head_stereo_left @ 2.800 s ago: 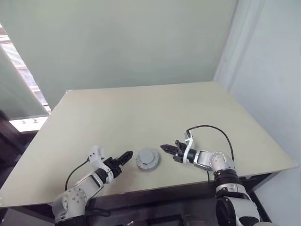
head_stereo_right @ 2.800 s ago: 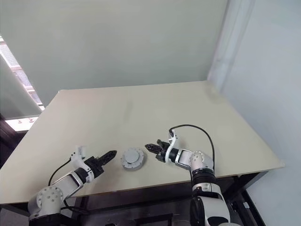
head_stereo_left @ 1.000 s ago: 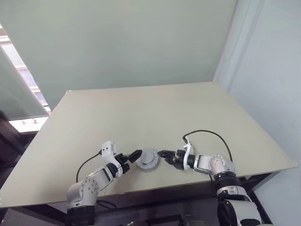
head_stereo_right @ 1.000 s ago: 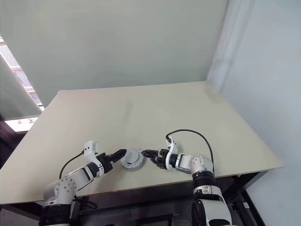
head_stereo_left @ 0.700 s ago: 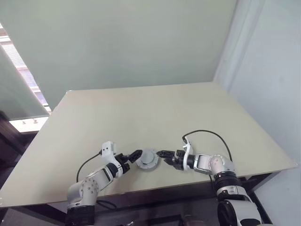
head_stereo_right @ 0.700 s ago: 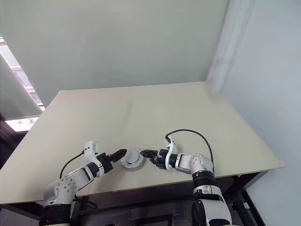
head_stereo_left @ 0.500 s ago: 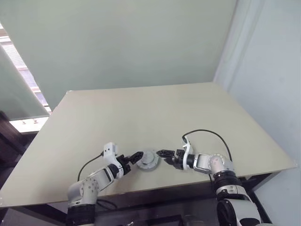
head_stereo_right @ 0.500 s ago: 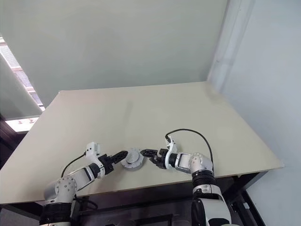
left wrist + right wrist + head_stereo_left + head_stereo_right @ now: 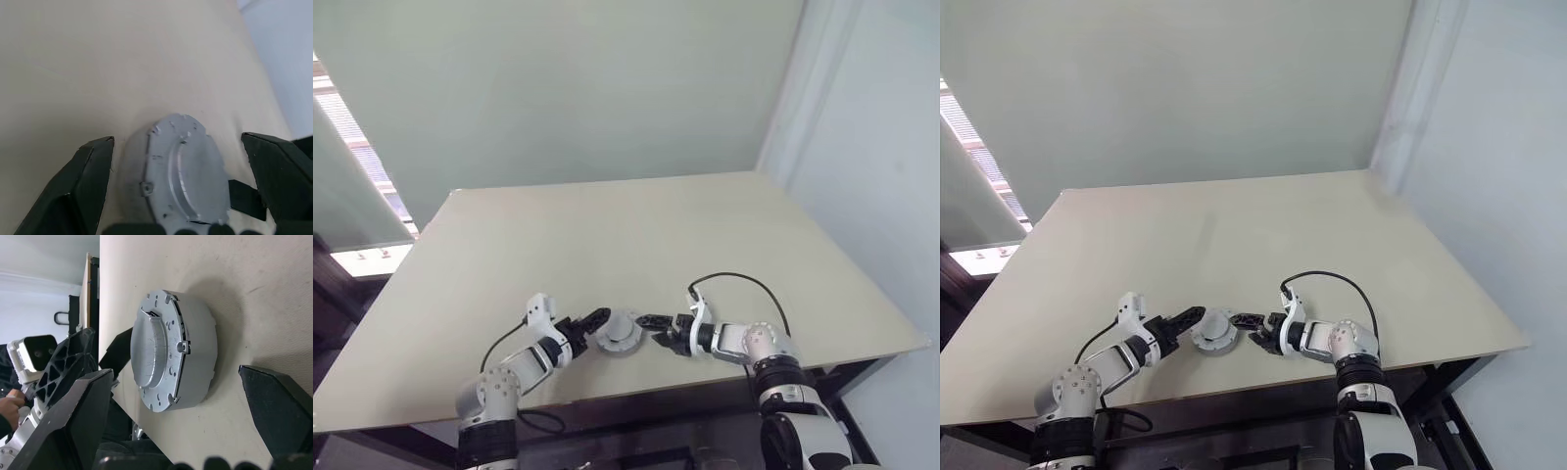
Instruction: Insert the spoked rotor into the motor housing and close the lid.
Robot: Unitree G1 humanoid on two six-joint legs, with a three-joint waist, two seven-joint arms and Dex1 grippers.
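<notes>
Grey lidded motor housing (image 9: pixel 620 334) flat on the table (image 9: pixel 636 235), near its front edge, between two wide-spread grippers.
Left gripper (image 9: pixel 588 322) and right gripper (image 9: pixel 655 326) flanking it, gripping nothing; probably assembled already, calling next for squeezing inward.

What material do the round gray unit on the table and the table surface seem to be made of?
The round gray unit looks like cast metal with a matte silver finish, judging by its dull sheen and small screws; painted plastic is possible. The table looks like smooth beige laminate, plain and without grain.
</notes>
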